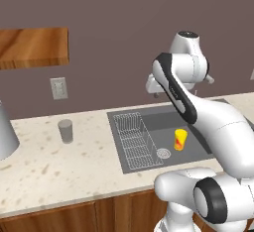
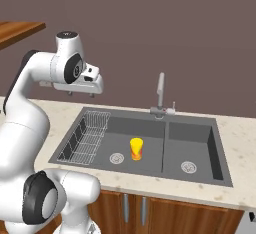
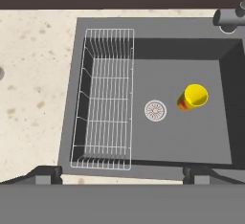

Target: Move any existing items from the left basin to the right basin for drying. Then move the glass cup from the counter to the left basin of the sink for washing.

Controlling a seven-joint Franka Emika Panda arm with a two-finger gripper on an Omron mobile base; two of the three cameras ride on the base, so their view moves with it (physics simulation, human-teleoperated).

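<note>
- The small yellow open-topped cup with a red-orange band [image 2: 136,148] stands upright on the floor of the wider dark grey left basin [image 2: 145,128], beside the round drain [image 2: 116,157] and near the divider to the narrower right basin [image 2: 190,140]; no writing on it can be read.
- A wire grid rack [image 3: 106,98] lines the left basin's far-left side.
- The small grey translucent glass cup [image 1: 65,131] stands upright on the beige speckled table [image 1: 49,166], well left of the sink.
- The hand [image 2: 80,94] hovers high above the sink's left edge, holding nothing; its fingertips [image 3: 48,175] stand wide apart.
- A grey curved faucet [image 2: 160,95] rises behind the divider.
</note>
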